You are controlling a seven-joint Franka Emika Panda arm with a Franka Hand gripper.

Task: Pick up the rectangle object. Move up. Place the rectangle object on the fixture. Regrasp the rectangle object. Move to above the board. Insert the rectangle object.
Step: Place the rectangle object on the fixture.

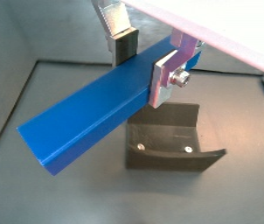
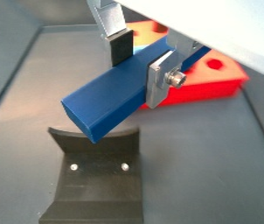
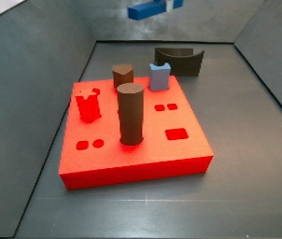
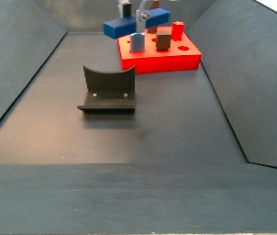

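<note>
My gripper (image 1: pixel 146 66) is shut on the rectangle object (image 1: pixel 82 114), a long dark-blue bar, and holds it in the air, tilted. The far finger's dark pad (image 1: pixel 124 48) and the near silver finger plate (image 1: pixel 166 77) press its two sides. In a wrist view the fixture (image 1: pixel 170 140), a dark block with a curved notch, sits on the floor below the bar. In a side view the bar (image 4: pixel 135 25) hangs in the gripper (image 4: pixel 138 13) above the near end of the red board (image 4: pixel 166 57), beyond the fixture (image 4: pixel 106 89). In a side view the bar (image 3: pixel 154 8) is high above the fixture (image 3: pixel 178 61).
The red board (image 3: pixel 169 149) carries a tall brown cylinder (image 3: pixel 130 114), a brown triangular peg (image 3: pixel 122 75), a light-blue peg (image 3: pixel 160 77) and a small red peg (image 3: pixel 88 105). Grey sloping walls (image 4: pixel 18 83) enclose the floor on all sides.
</note>
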